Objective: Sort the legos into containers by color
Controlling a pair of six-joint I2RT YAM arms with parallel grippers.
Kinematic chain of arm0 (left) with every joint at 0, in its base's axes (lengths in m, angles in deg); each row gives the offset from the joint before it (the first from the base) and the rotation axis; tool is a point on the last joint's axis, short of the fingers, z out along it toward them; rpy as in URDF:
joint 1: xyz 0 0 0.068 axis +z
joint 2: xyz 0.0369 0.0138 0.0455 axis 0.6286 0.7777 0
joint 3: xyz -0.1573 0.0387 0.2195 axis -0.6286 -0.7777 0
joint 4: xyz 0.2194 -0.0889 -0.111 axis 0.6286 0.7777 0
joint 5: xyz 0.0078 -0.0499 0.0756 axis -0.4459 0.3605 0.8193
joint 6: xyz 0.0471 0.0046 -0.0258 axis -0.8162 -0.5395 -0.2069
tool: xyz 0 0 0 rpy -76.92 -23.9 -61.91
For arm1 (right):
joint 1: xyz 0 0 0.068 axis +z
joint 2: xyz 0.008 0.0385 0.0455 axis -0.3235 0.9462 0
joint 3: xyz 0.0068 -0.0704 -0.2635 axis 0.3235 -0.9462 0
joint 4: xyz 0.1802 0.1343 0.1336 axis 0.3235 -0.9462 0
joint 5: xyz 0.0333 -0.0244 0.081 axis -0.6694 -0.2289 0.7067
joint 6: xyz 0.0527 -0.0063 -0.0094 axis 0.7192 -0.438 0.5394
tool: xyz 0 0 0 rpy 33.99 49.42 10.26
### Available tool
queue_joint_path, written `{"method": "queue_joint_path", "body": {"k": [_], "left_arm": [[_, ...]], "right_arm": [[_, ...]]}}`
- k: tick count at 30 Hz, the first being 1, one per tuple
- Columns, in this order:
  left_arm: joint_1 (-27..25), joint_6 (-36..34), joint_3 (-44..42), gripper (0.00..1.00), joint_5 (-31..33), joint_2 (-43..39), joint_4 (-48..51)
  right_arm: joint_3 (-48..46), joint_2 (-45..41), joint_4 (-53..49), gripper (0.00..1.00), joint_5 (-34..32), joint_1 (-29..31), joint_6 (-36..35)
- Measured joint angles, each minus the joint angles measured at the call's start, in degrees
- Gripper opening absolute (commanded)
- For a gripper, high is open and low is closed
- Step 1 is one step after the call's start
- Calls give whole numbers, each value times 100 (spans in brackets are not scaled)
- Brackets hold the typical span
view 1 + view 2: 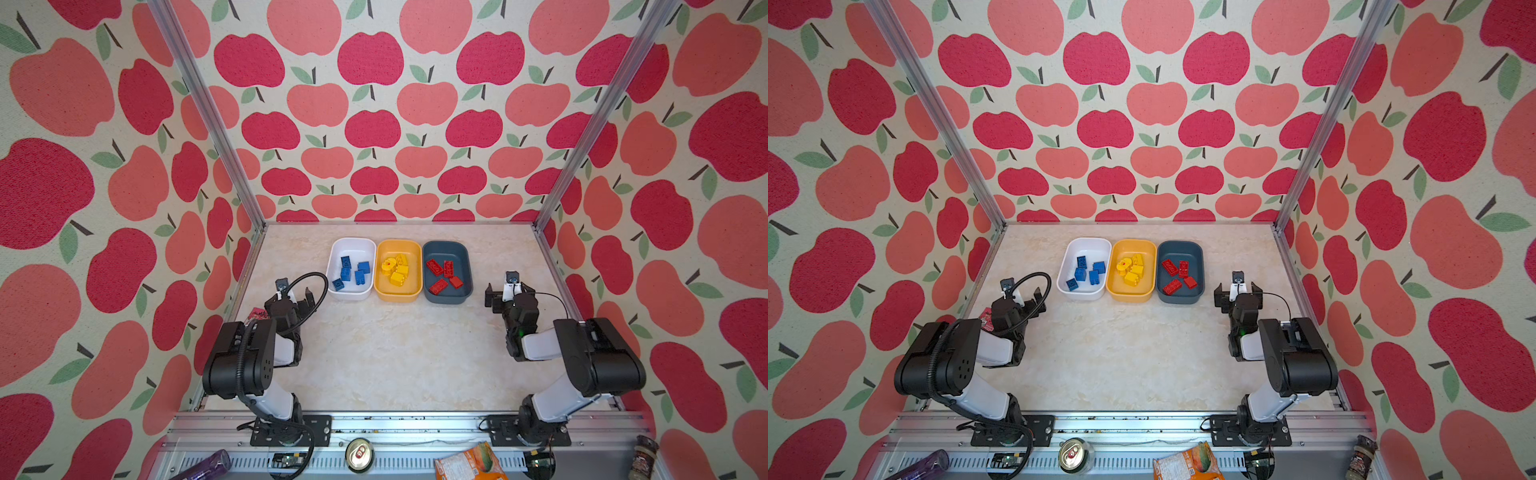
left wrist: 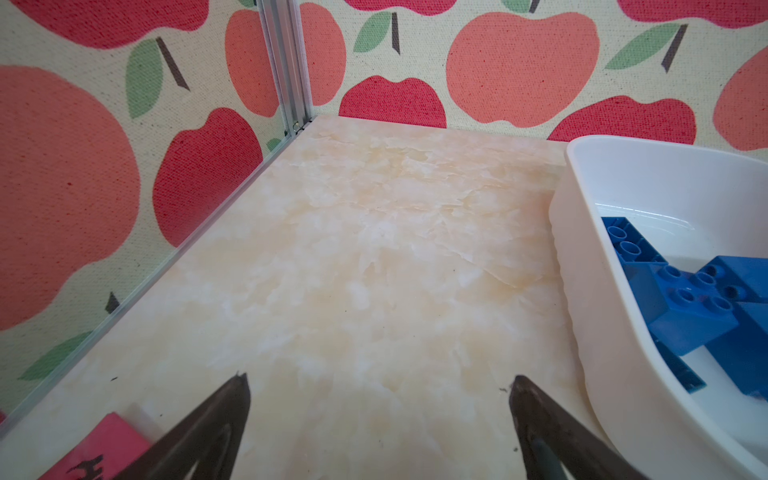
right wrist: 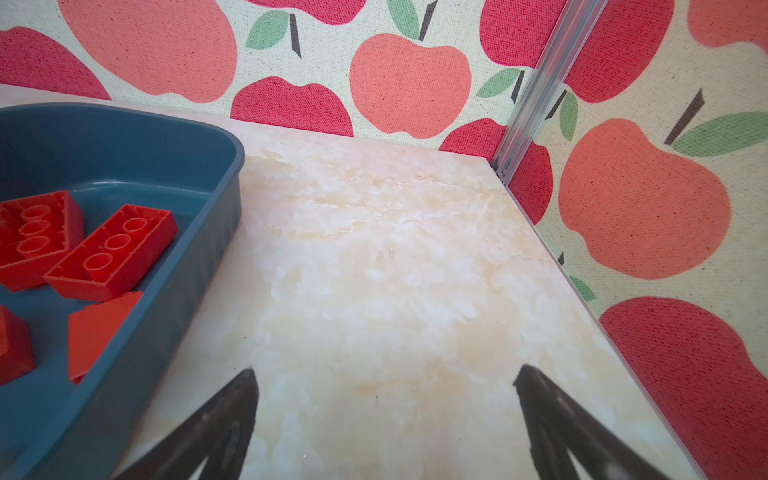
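Note:
Three containers stand side by side at the back of the table in both top views. The white one [image 1: 352, 248] holds blue legos [image 1: 351, 272], the yellow-orange one [image 1: 399, 246] yellow legos [image 1: 397, 270], and the slate-blue one [image 1: 445, 249] red legos [image 1: 442, 272]. My left gripper [image 1: 300, 296] hangs open and empty left of the white container [image 2: 582, 232], over bare table [image 2: 380, 380]. My right gripper [image 1: 508, 293] is open and empty to the right of the slate-blue container [image 3: 216, 208]. The wrist views show blue legos [image 2: 685, 299] and red legos [image 3: 112, 253] lying in their containers.
A flat red wrapper [image 1: 257, 313] lies by the left wall under the left arm. On the front rail are a silver can [image 1: 359, 455], an orange snack bag [image 1: 469, 463], a purple bottle [image 1: 203, 465] and a dark jar [image 1: 644, 455]. Apple-print walls enclose three sides.

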Motion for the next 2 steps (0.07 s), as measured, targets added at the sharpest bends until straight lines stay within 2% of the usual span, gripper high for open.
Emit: {"method": "queue_joint_path", "body": {"k": [2], "left_arm": [[0,0,2,99,4,0,2]], "right_arm": [[0,0,-4,99,-17,0,0]]}}
